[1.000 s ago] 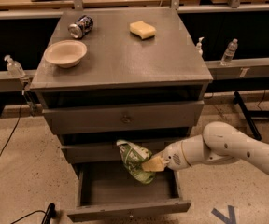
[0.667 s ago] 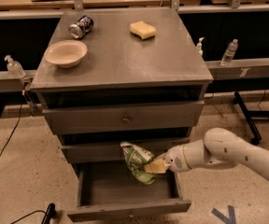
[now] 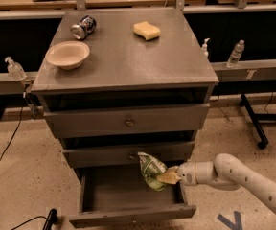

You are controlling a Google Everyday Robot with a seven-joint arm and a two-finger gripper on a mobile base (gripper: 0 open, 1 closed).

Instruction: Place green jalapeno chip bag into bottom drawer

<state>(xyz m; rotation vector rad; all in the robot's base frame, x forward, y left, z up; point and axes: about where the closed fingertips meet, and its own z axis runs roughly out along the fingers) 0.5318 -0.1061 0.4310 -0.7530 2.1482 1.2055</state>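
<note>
The green jalapeno chip bag (image 3: 151,170) is a crinkled green foil bag with white print. My gripper (image 3: 168,177) is shut on its right side and holds it above the right part of the bottom drawer (image 3: 131,216). The bottom drawer is pulled out, and its grey tray is bare inside. My white arm (image 3: 243,181) reaches in from the lower right. The bag hangs in front of the middle drawer's front (image 3: 123,153).
On the grey cabinet top (image 3: 128,56) sit a beige bowl (image 3: 67,54), a tipped can (image 3: 83,27) and a yellow sponge (image 3: 146,30). The top drawer (image 3: 126,120) is shut. Bottles stand on ledges left (image 3: 14,69) and right (image 3: 235,53). A black stand foot (image 3: 253,121) is on the floor at right.
The bag and my gripper have shifted slightly right and down over the open bottom drawer. My arm has drawn back a little to the right.
</note>
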